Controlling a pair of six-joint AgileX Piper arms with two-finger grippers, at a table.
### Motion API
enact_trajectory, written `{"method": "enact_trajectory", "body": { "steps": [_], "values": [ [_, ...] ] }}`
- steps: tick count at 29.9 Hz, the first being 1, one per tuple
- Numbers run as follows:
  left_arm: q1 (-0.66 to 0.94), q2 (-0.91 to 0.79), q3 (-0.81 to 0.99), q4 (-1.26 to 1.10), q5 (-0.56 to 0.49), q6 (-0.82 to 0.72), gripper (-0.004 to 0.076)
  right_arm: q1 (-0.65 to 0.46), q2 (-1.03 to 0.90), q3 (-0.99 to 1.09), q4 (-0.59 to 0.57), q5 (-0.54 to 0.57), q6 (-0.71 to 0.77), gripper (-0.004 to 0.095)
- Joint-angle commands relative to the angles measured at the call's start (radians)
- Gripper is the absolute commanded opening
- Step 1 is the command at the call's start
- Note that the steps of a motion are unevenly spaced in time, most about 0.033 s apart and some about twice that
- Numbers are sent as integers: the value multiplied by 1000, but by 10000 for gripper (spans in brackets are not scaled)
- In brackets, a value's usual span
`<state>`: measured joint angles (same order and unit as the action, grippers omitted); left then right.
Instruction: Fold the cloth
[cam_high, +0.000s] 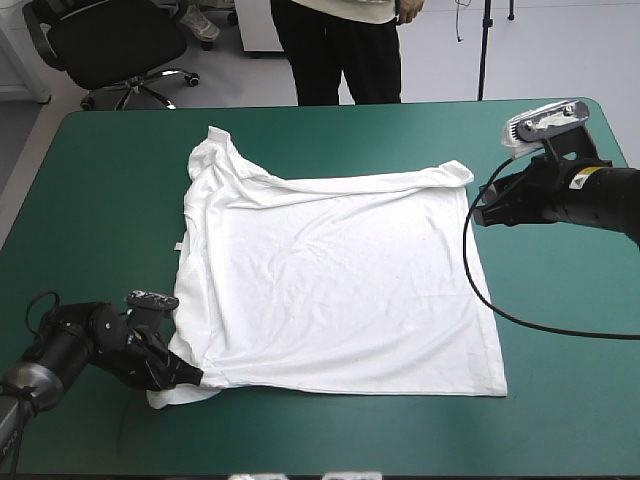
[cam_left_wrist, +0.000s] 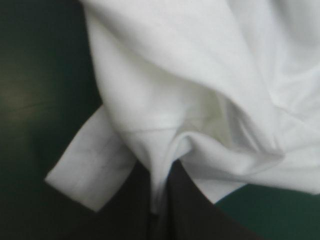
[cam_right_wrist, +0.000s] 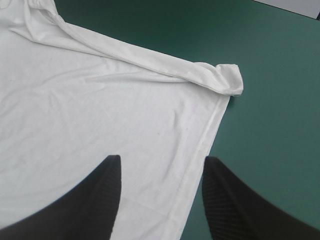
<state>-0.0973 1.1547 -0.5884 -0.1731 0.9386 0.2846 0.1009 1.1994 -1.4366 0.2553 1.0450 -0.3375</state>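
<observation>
While the T-shirt (cam_high: 340, 290) lies spread over the middle of the teal-green desk (cam_high: 560, 400), you are, by my reading, only at the start: no proper fold shows. Most of the body is flat, but the far edge is rolled over on itself and the left side is rumpled, so I judge that the smoothing is part done and every fold is left to make.

Your left claw (cam_high: 185, 375) sits low at the near left corner of the T-shirt, its black fingers clamped together with a pinch of white cloth between them. Your right claw (cam_high: 485, 205) is at the far right side of the garment, about half open and holding nothing.

From the high view you get the whole outline and both arms at opposite corners, but not how the left grip sits. That comes from the left wrist view: cloth bunches into a deep crease right at the fingers, and a flat flap (cam_left_wrist: 90, 170) with a stitched edge lies loose beside them on the desk. Only the right wrist view shows that the side hem (cam_right_wrist: 210, 130) runs between the parted fingers, with the rolled corner (cam_right_wrist: 227, 80) ahead of them, apart from both.
</observation>
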Motion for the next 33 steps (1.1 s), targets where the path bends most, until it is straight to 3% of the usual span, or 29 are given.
{"method": "enact_trajectory", "body": {
  "steps": [1, 5, 10, 20, 26, 33],
  "values": [
    [-3, -25, -113, 193, 48, -128, -17, -7, -27, -27, 19, -51, -12, 468],
    [-1, -14, -246, 436, 79, -249, -17, -7, -27, -27, 61, -51, -37, 468],
    [1, 76, -375, 573, 94, -268, -17, -7, -27, -27, 98, -49, -54, 468],
    [273, 264, -496, 553, 40, -259, -17, -7, -27, -27, 124, -47, -83, 468],
    [355, 405, -556, 553, -7, -254, -17, -7, -16, -27, 179, -35, -110, 469],
    [498, 536, -667, 660, -23, -416, -17, -5, -9, -27, 195, -11, -117, 469]
  ]
}}
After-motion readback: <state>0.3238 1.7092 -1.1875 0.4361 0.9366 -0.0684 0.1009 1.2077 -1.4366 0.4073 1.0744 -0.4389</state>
